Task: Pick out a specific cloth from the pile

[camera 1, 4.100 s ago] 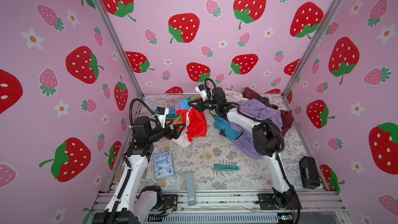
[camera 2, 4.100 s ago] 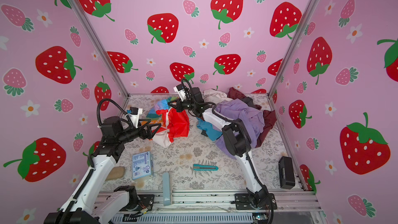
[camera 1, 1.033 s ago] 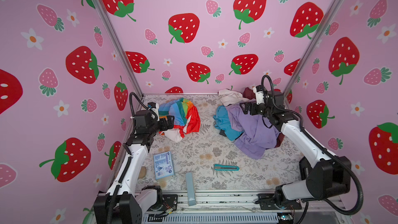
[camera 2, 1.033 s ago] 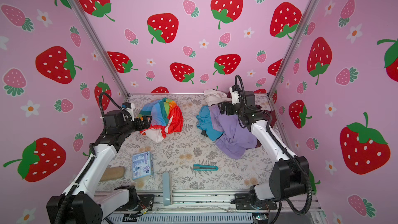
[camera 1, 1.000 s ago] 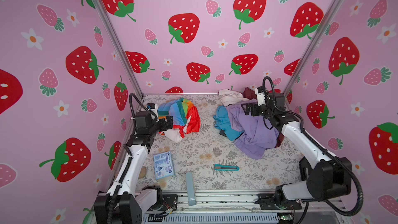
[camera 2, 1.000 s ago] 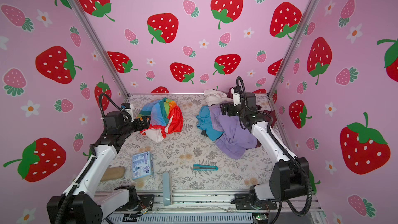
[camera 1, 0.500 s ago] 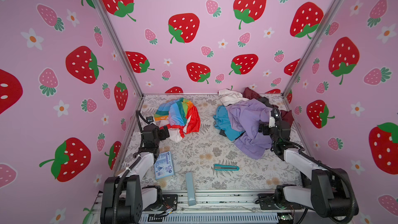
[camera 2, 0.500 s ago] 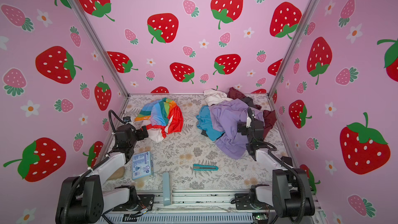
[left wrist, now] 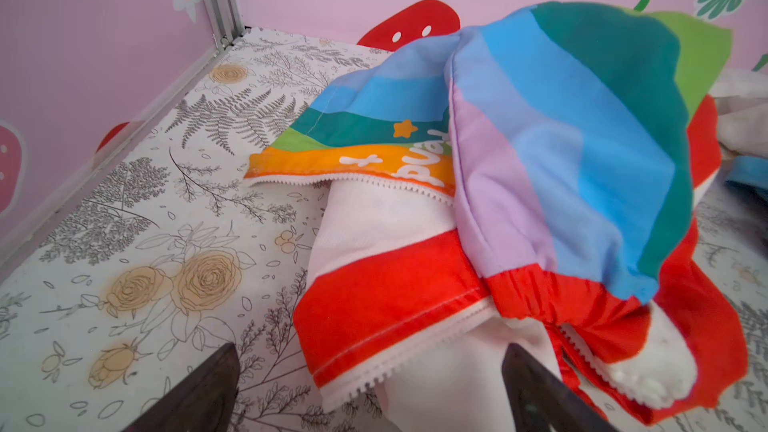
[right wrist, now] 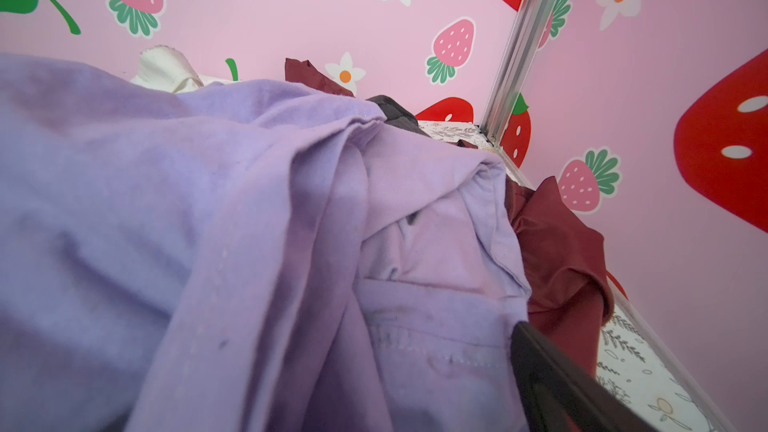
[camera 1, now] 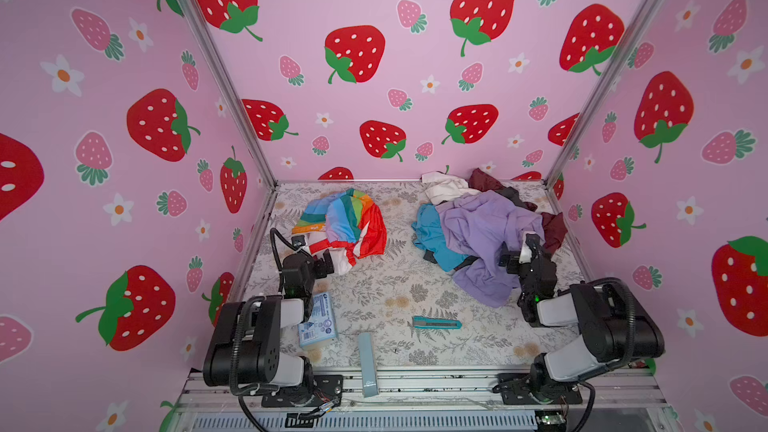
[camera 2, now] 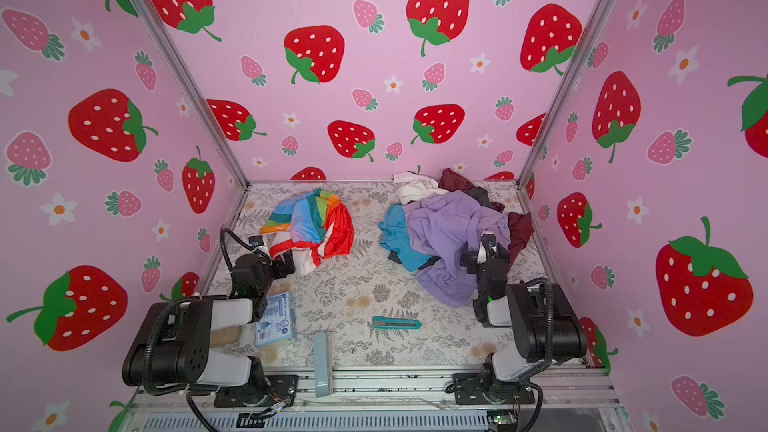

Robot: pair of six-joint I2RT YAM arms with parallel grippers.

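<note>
Handling: cloth (camera 1: 353, 222) looks light, slick, floppy
Grab: red gathered trim (left wrist: 561, 301), I'd guess
Grippers: left gripper (left wrist: 370, 353), right gripper (camera 1: 515, 258) spread wide, empty

Stereo overhead, wrists close on cloth (left wrist: 519, 201), pile (right wrist: 249, 243)

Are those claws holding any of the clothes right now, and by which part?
Nothing is held. The left claw stands open beside the cloth, and the right claw stands open by the pile.

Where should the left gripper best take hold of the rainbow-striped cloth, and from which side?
Probably the red zip edge of the cloth: it is a free, folded border facing the left gripper. Come from the near side, open fingers astride it.
</note>
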